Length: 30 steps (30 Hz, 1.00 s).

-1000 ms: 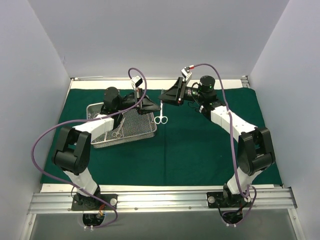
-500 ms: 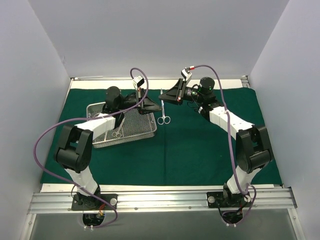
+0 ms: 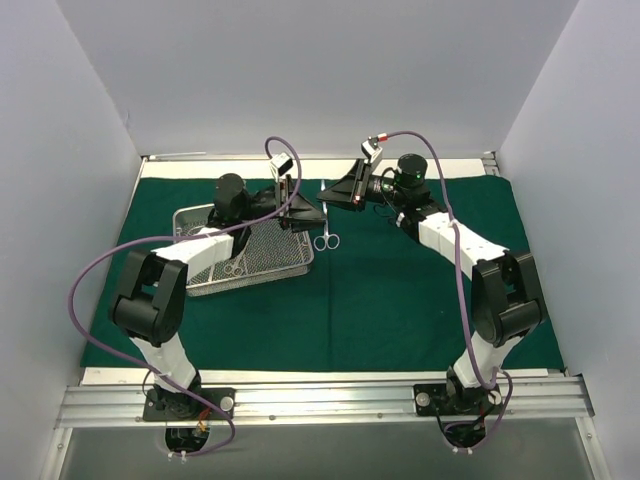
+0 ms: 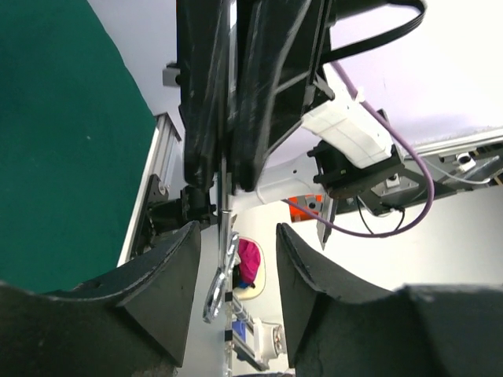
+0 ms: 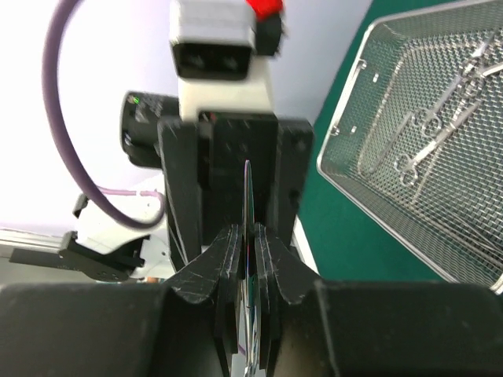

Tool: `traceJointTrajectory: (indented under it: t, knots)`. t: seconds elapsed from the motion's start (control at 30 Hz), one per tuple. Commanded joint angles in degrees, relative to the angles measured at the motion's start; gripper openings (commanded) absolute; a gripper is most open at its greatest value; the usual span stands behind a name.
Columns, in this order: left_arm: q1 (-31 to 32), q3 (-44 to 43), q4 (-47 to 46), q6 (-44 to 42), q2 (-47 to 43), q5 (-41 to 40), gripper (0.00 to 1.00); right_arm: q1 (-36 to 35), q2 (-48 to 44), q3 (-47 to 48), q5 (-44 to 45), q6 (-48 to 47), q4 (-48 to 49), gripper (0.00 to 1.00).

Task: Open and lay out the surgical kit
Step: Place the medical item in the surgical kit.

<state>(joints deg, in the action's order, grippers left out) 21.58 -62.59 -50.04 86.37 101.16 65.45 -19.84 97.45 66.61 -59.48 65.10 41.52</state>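
Cloth (image 3: 400, 310) of dark green lay spread flat over the table, bare along its near half. Farther in on the left sat the wire-mesh tray (image 3: 250, 281), several ring-handled instruments (image 5: 430, 123) lying inside it. Just right of the tray's far corner one instrument (image 3: 324, 228) was held off the cloth between the two arms, rings at its near end. The left gripper (image 4: 236, 236) had its jaws spread, one either side of the shaft and seemingly clear of it. Farther back, the right gripper (image 5: 248, 236) was pressed together on the thin steel near the tip, so the piece appeared to hang from that one pinch.

The step looked like a pass from left to right. To do it well, the left arm should draw straight back toward the tray without brushing the rings, since a knock could swing the piece out of so narrow a hold. The right should grip firmly, carry the instrument to bare cloth right of the tray, lower it until it lies flat, and only then let go
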Motion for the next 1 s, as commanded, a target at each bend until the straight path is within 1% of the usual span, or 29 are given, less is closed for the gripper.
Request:
traceJointTrajectory:
  t: [0.0,0.13,0.17,0.2,0.23,0.27,0.3,0.33,0.37,0.4,0.43,0.47,0.5,0.53,0.57,0.6,0.7,0.73,0.97]
  knots:
    - [1.71,-1.57,-1.37,-2.43,-0.53,0.56,0.52,0.41,-2.09,3.53,-0.02,3.79,7.34,0.0]
    - [2.32,-1.75,-1.81,-2.43,-0.53,0.91,0.52,0.41,-1.91,3.97,0.42,5.21,8.67,0.0]
    - [2.41,-1.84,-2.16,-2.0,-0.44,0.99,0.45,0.41,-2.0,3.88,0.68,5.21,8.67,0.0]
    - [2.5,-1.92,-2.51,-1.82,-0.36,1.08,0.36,0.41,-2.0,3.79,0.86,5.12,8.49,0.0]
    - [2.5,-1.92,-2.6,-1.64,-0.27,1.08,0.26,0.41,-2.35,3.88,1.21,4.95,8.06,0.0]
    - [2.5,-1.92,-2.26,-1.82,-0.35,1.08,0.09,0.41,-2.44,3.88,2.26,3.29,5.18,0.0]
    - [2.41,-2.01,0.01,-2.34,-0.44,0.82,0.03,0.41,-2.61,4.92,3.05,1.19,1.93,0.0]
    - [2.24,-2.36,2.47,-3.56,-0.79,0.56,0.02,0.32,-3.14,6.15,4.28,-2.22,-3.41,0.06]
    - [2.15,-2.97,6.49,-8.97,-1.84,-0.05,0.02,0.06,-3.4,8.17,8.38,-7.04,-18.51,0.16]
    - [2.15,-4.02,19.41,-13.37,-2.63,-0.67,0.02,-0.46,-3.41,13.93,11.9,-18.23,-27.19,0.27]
    - [2.23,-7.34,27.81,-19.33,-3.42,-1.72,0.02,-1.86,-2.71,16.77,15.5,-22.69,-35.54,0.37]
    - [2.23,-9.37,36.25,-30.62,-4.47,-4.78,0.02,-2.74,-2.09,18.89,17.37,-25.35,-44.5,0.39]
    - [2.32,-11.4,48.69,-35.0,-4.83,-6.37,0.02,-3.71,-1.57,20.91,21.56,-27.55,-48.6,0.41]
    - [2.41,-13.16,54.29,-38.95,-5.1,-7.87,0.02,-4.68,-0.69,24.5,24.39,-30.7,-52.29,0.43]
    - [2.41,-15.7,58.26,-43.78,-5.27,-9.36,0.02,-6.25,-0.59,25.32,26.5,-31.26,-55.46,0.45]
    - [2.41,-16.42,61.96,-44.96,-5.28,-11.2,0.02,-6.79,-0.33,26.02,29.05,-31.44,-56.71,0.46]
    - [2.5,-16.6,64.18,-46.73,-5.89,-13.67,0.02,-8.29,0.37,27.96,33.54,-31.79,-61.1,0.48]
    - [2.5,-16.6,64.37,-46.9,-6.15,-14.2,0.02,-8.64,1.16,28.57,36.34,-32.05,-62.33,0.48]
    - [2.85,-17.22,67.09,-48.49,-6.07,-15.61,0.02,-10.75,3.1,32.35,40.76,-32.41,-65.77,0.47]
